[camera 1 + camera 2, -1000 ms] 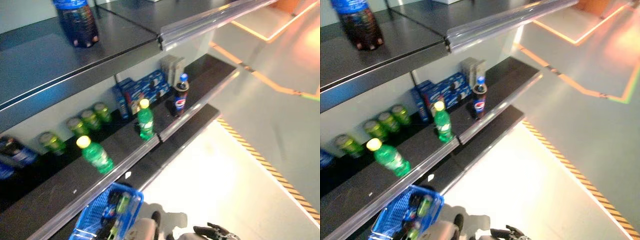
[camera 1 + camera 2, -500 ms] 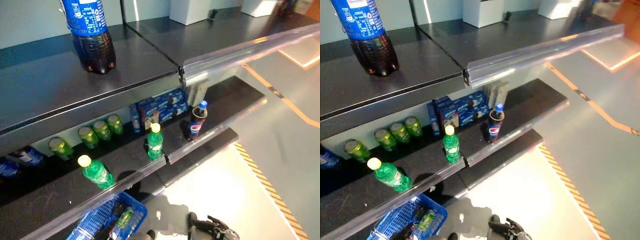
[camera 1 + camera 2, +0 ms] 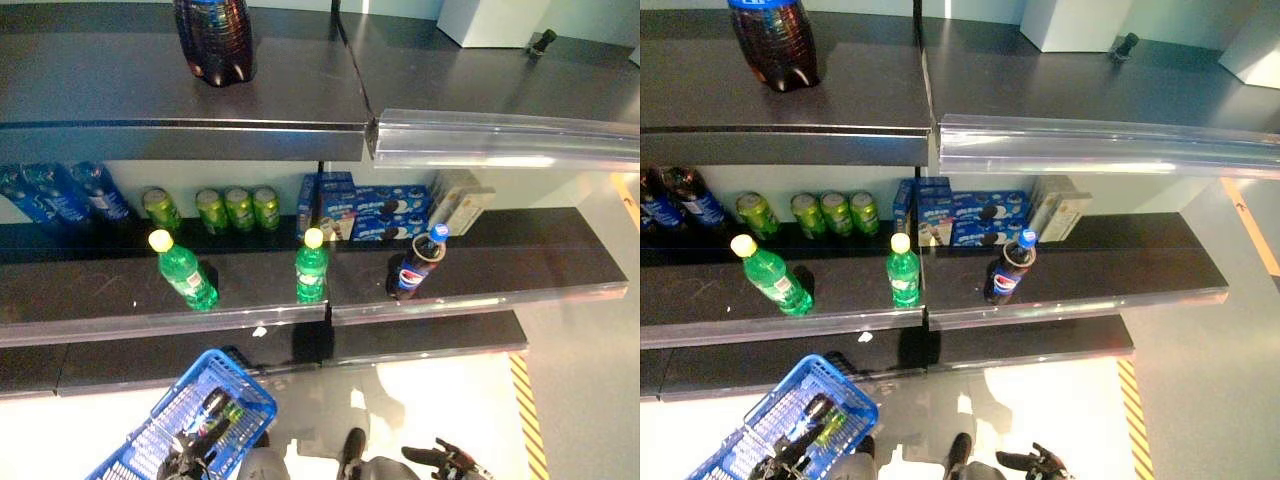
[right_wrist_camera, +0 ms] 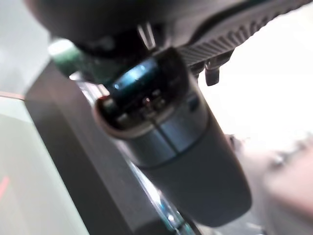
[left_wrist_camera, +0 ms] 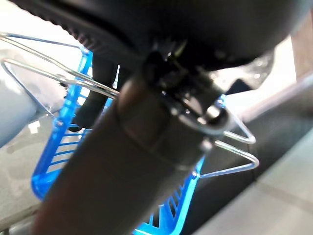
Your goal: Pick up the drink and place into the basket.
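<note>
- drink first: does the robot's right hand have one?
- no. it hangs low, right of the basket, fingers spread and empty. the left hand sits at the basket's wire handles; it grips them.
- where are the drinks, then?
- on the shelf above the basket: a tilted green bottle, an upright green bottle, a cola bottle further right, and green cans behind. some bottles lie inside the basket. which drink is meant cannot be told.
- the step?
- seemingly the approach, with no reach begun. next, the right hand must rise to that shelf and close round one bottle's body.
- any writing?
- the cola bottle has a blue label with a round red-white-blue mark; its print is too small to read.
</note>
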